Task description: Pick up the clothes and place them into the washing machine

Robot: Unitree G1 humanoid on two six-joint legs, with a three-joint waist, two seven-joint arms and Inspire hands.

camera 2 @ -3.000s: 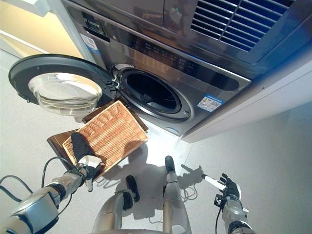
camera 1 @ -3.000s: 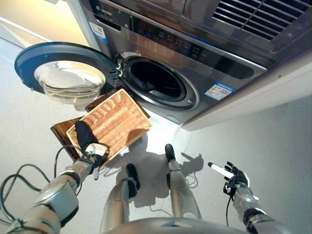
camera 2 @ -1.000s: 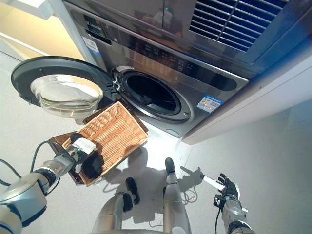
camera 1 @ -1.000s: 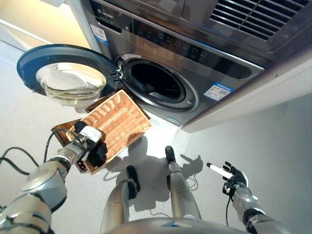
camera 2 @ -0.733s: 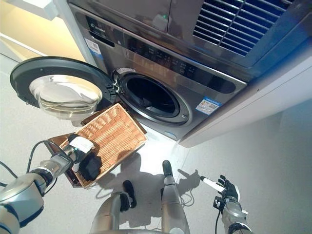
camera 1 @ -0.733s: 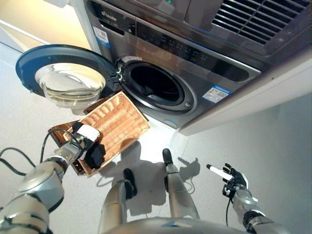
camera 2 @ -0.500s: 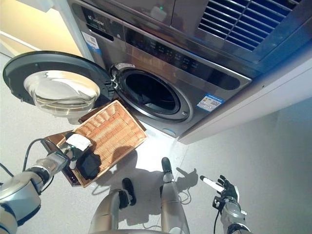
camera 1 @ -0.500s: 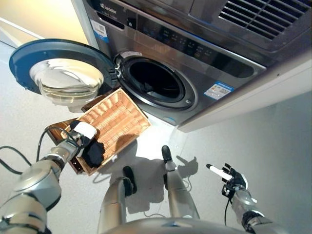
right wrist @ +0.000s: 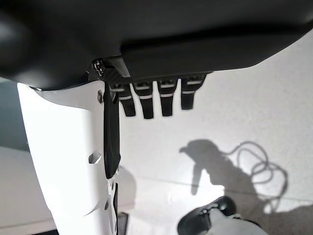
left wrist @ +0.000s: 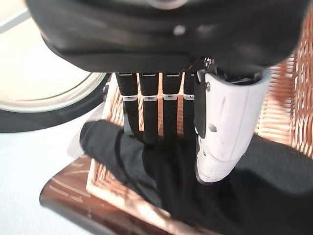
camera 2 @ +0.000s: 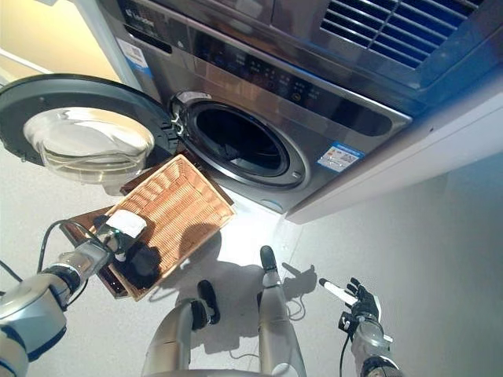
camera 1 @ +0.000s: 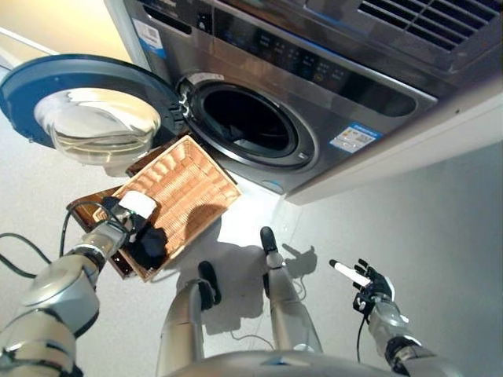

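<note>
A black cloth (camera 1: 151, 245) lies bunched in the near corner of a wicker basket (camera 1: 189, 177). My left hand (camera 1: 126, 224) is on it. In the left wrist view the fingers (left wrist: 149, 107) run down into a fold of the cloth (left wrist: 161, 181). The white-covered thumb (left wrist: 225, 127) presses on top, pinching it. The washing machine (camera 1: 330, 86) stands behind the basket with its round drum opening (camera 1: 244, 122) uncovered. My right hand (camera 1: 371, 284) hangs low at the right over bare floor, fingers relaxed, holding nothing.
The machine's round glass door (camera 1: 86, 118) is swung wide open to the left, just above the basket. The basket rests on a dark wooden board (camera 1: 82, 212) on the pale floor. A white cabinet edge (camera 1: 440, 133) juts out right of the machine.
The camera has shifted. My left hand came up from below the basket's corner onto the basket, and the cloth that stood above it now lies under the thumb. The right hand stays put.
</note>
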